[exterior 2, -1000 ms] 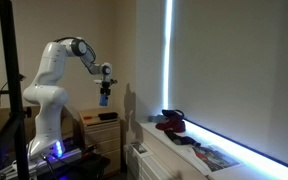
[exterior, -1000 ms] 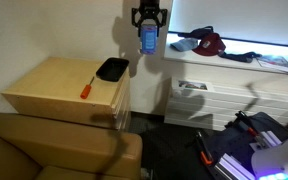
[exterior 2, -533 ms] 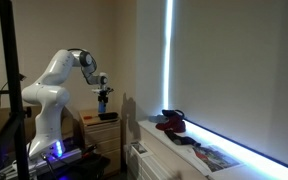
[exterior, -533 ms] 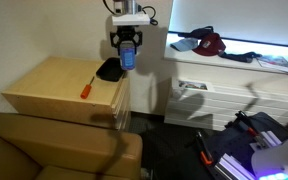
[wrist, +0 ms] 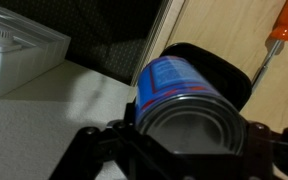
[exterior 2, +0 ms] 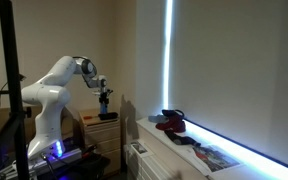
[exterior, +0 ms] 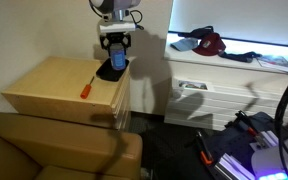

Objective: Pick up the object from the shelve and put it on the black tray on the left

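Note:
My gripper [exterior: 115, 52] is shut on a blue can [exterior: 116, 62] and holds it just above the black tray [exterior: 106, 74] on the wooden cabinet [exterior: 54, 90]. In the wrist view the can [wrist: 174, 85] fills the middle, its metal end facing the camera, clamped between the dark fingers [wrist: 104, 140]; the black tray [wrist: 229, 75] lies right behind it. In an exterior view the gripper [exterior 2: 105, 100] hangs over the cabinet with the can [exterior 2: 105, 101]. The white shelf [exterior: 234, 60] under the window is to the right.
An orange-handled screwdriver [exterior: 86, 88] lies on the cabinet near the tray and shows in the wrist view [wrist: 280, 30]. Clothes and a red item [exterior: 206, 43] sit on the shelf. A brown sofa [exterior: 54, 150] stands in front of the cabinet.
The gripper has carried the blue can from beside the shelf leftward and down, to just above the black tray.

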Tool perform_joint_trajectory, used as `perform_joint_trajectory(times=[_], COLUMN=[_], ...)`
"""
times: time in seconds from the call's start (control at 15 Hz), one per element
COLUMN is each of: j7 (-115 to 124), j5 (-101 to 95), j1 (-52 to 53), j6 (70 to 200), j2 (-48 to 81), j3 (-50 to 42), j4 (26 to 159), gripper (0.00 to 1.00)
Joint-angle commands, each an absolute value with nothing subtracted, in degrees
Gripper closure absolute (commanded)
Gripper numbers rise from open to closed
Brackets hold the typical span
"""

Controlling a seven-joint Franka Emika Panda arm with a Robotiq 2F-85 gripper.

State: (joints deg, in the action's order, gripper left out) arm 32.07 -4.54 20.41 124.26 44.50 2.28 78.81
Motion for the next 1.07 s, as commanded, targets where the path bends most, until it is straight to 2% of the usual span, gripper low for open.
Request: perform_joint_trajectory(times=[0.0, 0.6, 1.0], j7=[31.9, 37.9, 38.9], j5=[-4.1, -3.8, -3.7], j1=[20.8, 23.1, 23.0], j6=[124.1, 134.7, 129.9], j2=[44.6, 52.1, 62.2], j3=[1.8, 0.1, -1.0], j4=[78.6, 73.7, 60.4], gripper=[0.43, 0.43, 0.43])
